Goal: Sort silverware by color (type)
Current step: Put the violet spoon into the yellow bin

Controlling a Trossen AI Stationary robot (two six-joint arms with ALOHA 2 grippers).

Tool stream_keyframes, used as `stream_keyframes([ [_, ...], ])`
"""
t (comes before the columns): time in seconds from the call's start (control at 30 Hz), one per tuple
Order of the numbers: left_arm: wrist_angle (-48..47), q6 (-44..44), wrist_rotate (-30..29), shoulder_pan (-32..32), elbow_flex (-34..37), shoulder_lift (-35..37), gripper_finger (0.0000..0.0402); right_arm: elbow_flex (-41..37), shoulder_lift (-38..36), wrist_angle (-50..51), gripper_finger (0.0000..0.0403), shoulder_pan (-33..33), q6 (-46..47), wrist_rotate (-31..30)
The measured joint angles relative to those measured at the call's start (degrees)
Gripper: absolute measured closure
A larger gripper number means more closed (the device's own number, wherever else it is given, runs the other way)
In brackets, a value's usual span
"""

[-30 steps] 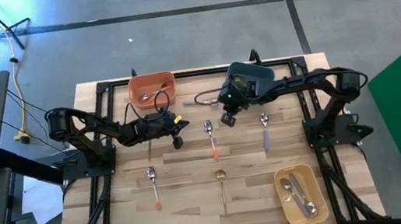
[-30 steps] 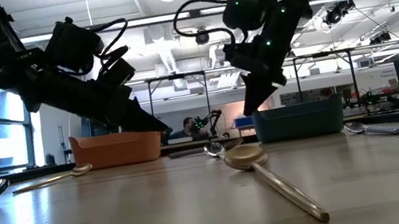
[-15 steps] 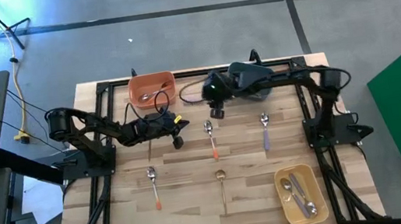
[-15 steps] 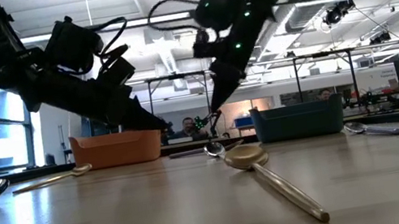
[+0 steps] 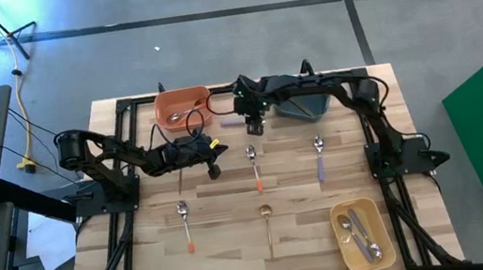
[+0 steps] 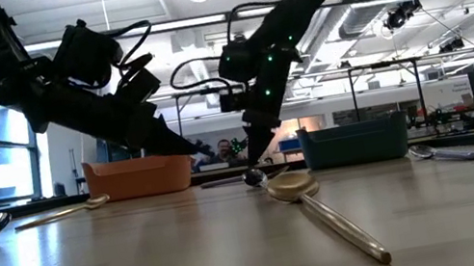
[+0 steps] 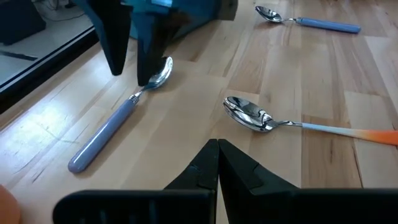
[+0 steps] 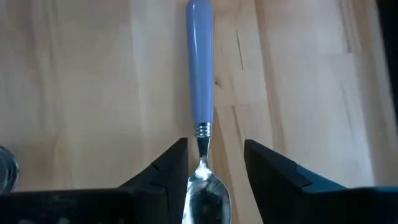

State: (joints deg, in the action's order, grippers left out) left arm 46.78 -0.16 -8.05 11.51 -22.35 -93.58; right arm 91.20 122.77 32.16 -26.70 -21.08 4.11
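Observation:
A purple-handled spoon (image 8: 200, 56) lies flat on the table between the coral bowl (image 5: 182, 105) and the teal bowl (image 5: 303, 100). It also shows in the left wrist view (image 7: 109, 134). My right gripper (image 8: 214, 148) is open and low over it, one finger on each side of the spoon's neck, with a gap on both sides. In the high view my right gripper (image 5: 255, 126) is at the far middle of the table. My left gripper (image 5: 214, 168) is shut and empty, hovering left of an orange-handled spoon (image 5: 254, 166).
Another purple spoon (image 5: 319, 157), an orange spoon (image 5: 185, 226) and a gold spoon (image 5: 268, 226) lie apart on the table. The coral bowl holds one spoon. A yellow bowl (image 5: 343, 234) at the near right holds several.
My right gripper has swung from beside the teal bowl toward the table's left edge and gone down, ending with its open fingers on either side of the purple spoon's neck. The spoons have not moved.

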Motion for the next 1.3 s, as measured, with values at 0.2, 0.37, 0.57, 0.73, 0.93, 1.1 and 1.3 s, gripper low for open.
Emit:
stream_keyframes([
  [0.2, 0.02, 0.00, -0.01, 0.00, 0.00, 0.00, 0.0401, 1.06, 2.94, 0.56, 0.0277, -0.87, 0.00, 0.89],
  [0.37, 0.04, -0.02, -0.01, 0.00, 0.00, 0.00, 0.0401, 1.53, 2.86, 0.81, 0.0295, -1.05, 0.00, 1.11],
  [0.57, 0.28, -0.02, -0.01, 0.00, 0.00, 0.00, 0.0401, 1.53, 2.86, 2.69, 0.0329, -1.18, 0.02, 1.80],
  [0.73, 0.26, -0.04, -0.01, 0.00, 0.00, 0.00, 0.0401, 1.53, 2.86, 3.21, 0.0333, -1.19, 0.08, 1.76],
  [0.93, 0.20, -0.07, -0.01, 0.00, 0.00, 0.00, 0.0401, 1.53, 2.86, 4.89, 0.0334, -1.40, 0.04, 1.74],
  [1.1, 0.17, -0.07, -0.01, 0.00, 0.00, 0.00, 0.0401, 1.64, 3.14, 10.06, 0.0357, -1.82, 0.23, 2.10],
  [1.3, 0.12, -0.09, 0.01, 0.00, 0.00, 0.00, 0.0401, 1.47, 2.65, 12.51, 0.0396, -1.53, 1.09, 2.64],
])
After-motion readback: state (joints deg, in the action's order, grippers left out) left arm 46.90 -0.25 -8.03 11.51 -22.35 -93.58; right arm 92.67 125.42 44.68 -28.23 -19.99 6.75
